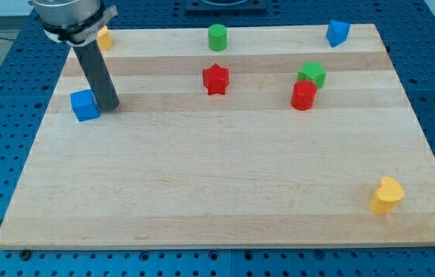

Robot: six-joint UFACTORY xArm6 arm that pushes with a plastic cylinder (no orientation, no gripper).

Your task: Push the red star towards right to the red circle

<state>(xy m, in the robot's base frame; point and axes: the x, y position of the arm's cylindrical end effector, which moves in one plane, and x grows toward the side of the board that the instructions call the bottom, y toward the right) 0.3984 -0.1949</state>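
Note:
The red star [215, 78] lies on the wooden board [225, 192] a little above its middle. The red circle [303, 95] stands to its right and slightly lower, touching a green star [312, 75] just above it. My tip [108, 107] rests on the board at the view's left, right beside a blue cube [85, 105] on its left side. The tip is far to the left of the red star, with bare board between them.
A green cylinder [217, 37] stands at the top middle. A blue block [338, 32] sits at the top right. A yellow block [104, 37] peeks out behind the arm at the top left. A yellow heart [387, 194] lies at the bottom right.

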